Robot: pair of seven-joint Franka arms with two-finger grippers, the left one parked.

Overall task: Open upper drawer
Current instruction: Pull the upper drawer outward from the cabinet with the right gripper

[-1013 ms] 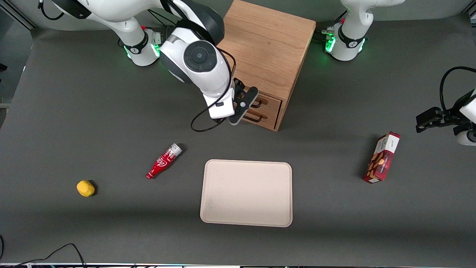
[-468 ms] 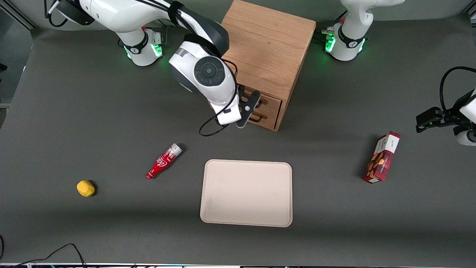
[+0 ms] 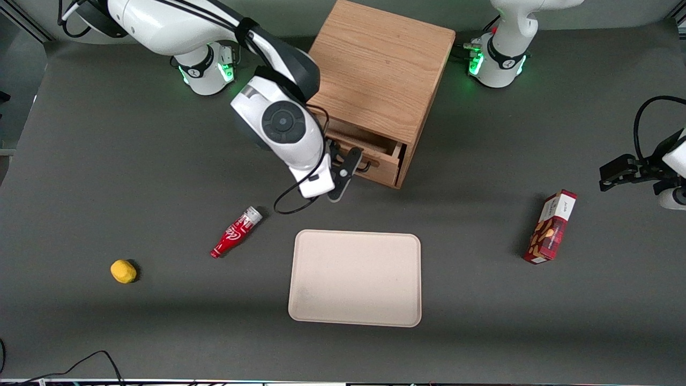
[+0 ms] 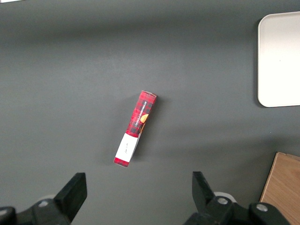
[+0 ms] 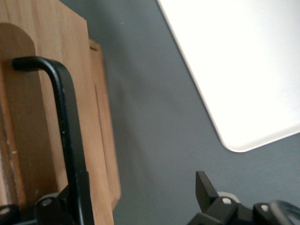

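Note:
The light oak cabinet [image 3: 380,64] stands between the arm bases. Its upper drawer [image 3: 381,161] is pulled partly out toward the front camera, and a dark strip of its inside [image 3: 370,140] shows. My right gripper [image 3: 347,167] is at the drawer front, on the thin black wire handle [image 3: 366,164]. In the right wrist view the gripper [image 5: 133,190] is open, its jaws wide apart. One finger [image 5: 69,199] sits against the handle [image 5: 65,122] and the other finger [image 5: 202,185] hangs free over the table. The lower drawer is hidden under the upper one.
A beige tray [image 3: 355,277] lies nearer the front camera than the cabinet; it also shows in the right wrist view [image 5: 234,61]. A red bottle [image 3: 236,232] and a yellow lump [image 3: 123,271] lie toward the working arm's end. A red snack box [image 3: 551,226] lies toward the parked arm's end.
The upper drawer has slid out toward the front camera, showing its inside. My gripper has moved the same way with the handle.

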